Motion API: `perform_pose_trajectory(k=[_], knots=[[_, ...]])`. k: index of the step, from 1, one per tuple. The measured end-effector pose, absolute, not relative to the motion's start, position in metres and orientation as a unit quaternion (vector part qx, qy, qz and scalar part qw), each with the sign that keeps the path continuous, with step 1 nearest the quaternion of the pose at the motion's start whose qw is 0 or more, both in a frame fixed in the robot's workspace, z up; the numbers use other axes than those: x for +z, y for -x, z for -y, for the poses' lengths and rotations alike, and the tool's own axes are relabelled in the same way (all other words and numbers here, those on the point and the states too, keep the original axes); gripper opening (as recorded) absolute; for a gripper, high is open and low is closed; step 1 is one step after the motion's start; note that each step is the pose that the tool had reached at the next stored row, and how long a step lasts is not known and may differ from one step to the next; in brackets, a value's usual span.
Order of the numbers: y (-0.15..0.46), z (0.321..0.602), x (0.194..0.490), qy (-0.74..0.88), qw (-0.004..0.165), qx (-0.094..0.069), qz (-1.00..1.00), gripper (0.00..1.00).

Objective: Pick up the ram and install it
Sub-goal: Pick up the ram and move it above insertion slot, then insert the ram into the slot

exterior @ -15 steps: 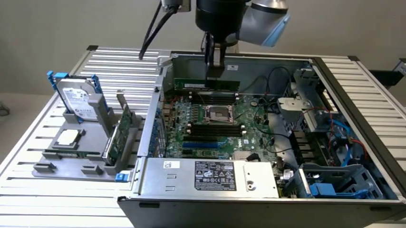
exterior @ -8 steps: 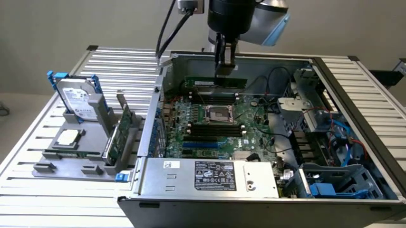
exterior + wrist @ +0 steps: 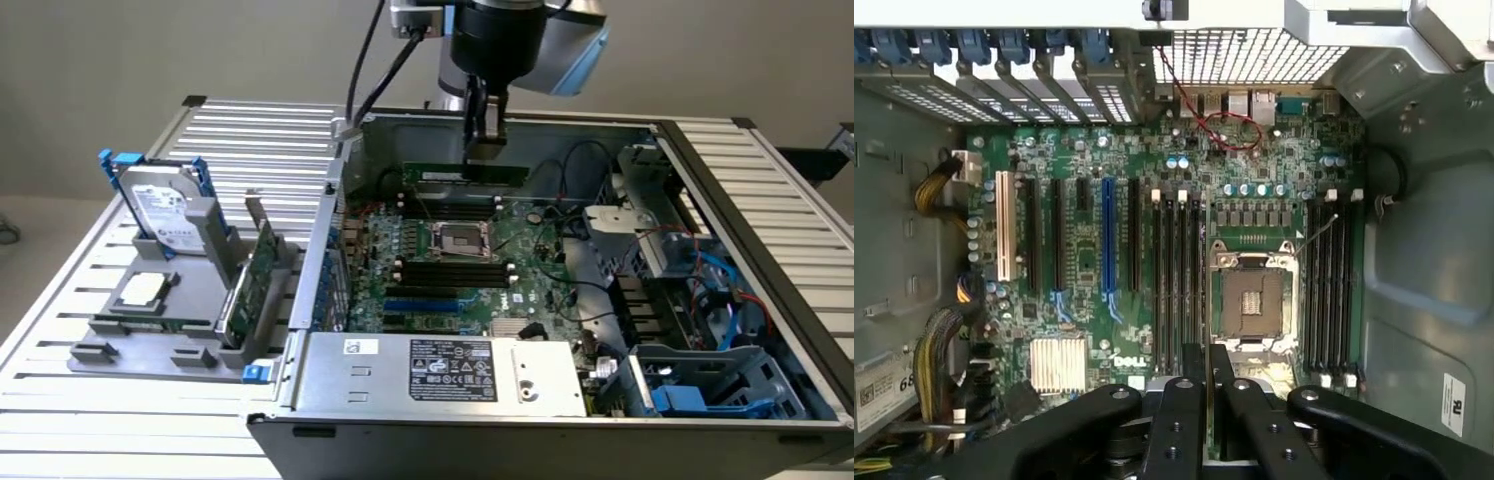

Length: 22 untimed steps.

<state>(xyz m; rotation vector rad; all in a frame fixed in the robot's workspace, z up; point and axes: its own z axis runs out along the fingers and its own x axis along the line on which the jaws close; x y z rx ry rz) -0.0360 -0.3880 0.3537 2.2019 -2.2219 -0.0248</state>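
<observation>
1. The computer case (image 3: 534,445) fills the centre and right of the exterior view. It lies on its side with the panel off, so the motherboard (image 3: 534,270) faces up for work from above.
2. At the exterior view's left, a grey holder (image 3: 147,345) stands a hard drive (image 3: 167,215) on edge, likely for easy grasping.
3. At upper centre, the gripper (image 3: 483,148) is clamped on the ram (image 3: 461,175). The ram is held level above the board's far slots and is not yet seated; we judge this keeps it parallel to a slot.
4. Underneath is a slatted metal table (image 3: 67,410), and behind it a plain pale wall (image 3: 134,50).
</observation>
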Motion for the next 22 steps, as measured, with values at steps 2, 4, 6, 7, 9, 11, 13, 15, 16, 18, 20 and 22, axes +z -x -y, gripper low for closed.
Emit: perform_pose_trajectory(k=[2, 4, 6, 7, 9, 11, 13, 15, 16, 18, 20, 22], knots=[[0.036, 0.389, 0.352, -0.704, 0.003, -0.005, 0.710, 0.14], [0.036, 0.390, 0.349, -0.704, 0.001, -0.002, 0.710, 0.14], [0.036, 0.390, 0.346, -0.704, 0.000, -0.001, 0.710, 0.14], [0.036, 0.390, 0.344, -0.704, 0.000, -0.001, 0.710, 0.14], [0.036, 0.390, 0.340, -0.704, -0.001, -0.001, 0.710, 0.14], [0.036, 0.390, 0.337, -0.703, -0.001, -0.001, 0.711, 0.14], [0.035, 0.390, 0.335, -0.703, -0.001, -0.001, 0.711, 0.14], [0.033, 0.390, 0.333, -0.703, 0.000, -0.001, 0.712, 0.14], [0.033, 0.390, 0.333, -0.702, 0.000, -0.001, 0.712, 0.14], [0.033, 0.390, 0.333, -0.702, 0.000, -0.001, 0.712, 0.14], [0.033, 0.390, 0.333, -0.702, 0.000, -0.001, 0.712, 0.14], [0.033, 0.390, 0.333, -0.702, 0.000, -0.001, 0.712, 0.14]])
